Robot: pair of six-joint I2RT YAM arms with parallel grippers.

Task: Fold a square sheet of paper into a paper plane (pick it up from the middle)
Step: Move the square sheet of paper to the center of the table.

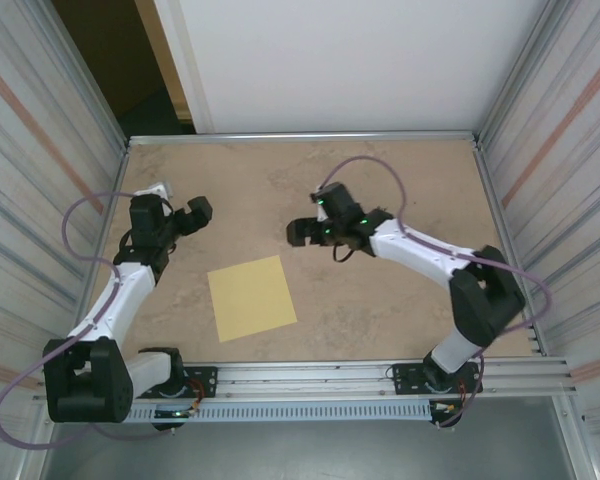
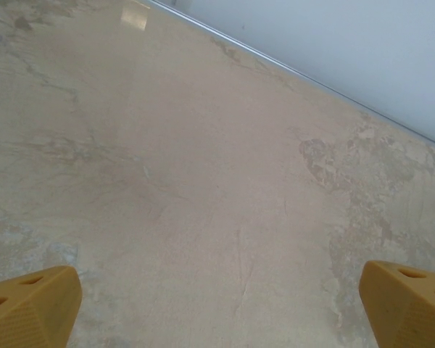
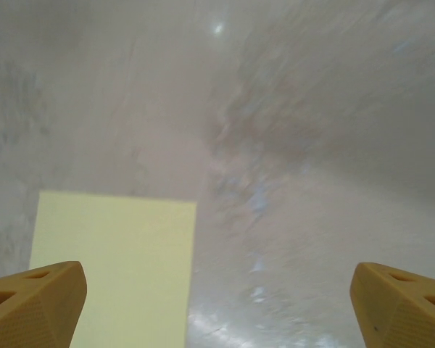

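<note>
The square sheet of paper [image 1: 252,297] is pale yellow and lies flat on the table, near the front and between the two arms, with no fold in it. My left gripper [image 1: 202,210] hovers up and to the left of the sheet, open; in the left wrist view its yellow fingertips [image 2: 29,304] stand far apart over bare table. My right gripper [image 1: 294,234] hangs above the table just past the sheet's far right corner, open and empty. From the right wrist the sheet [image 3: 116,268] lies at lower left, reaching under the left fingertip [image 3: 32,304].
The table [image 1: 380,180] is a beige marbled board inside a metal frame, with corrugated walls left and right and a white wall [image 1: 360,60] behind. Purple cables loop off both arms. A rail [image 1: 380,375] runs along the near edge.
</note>
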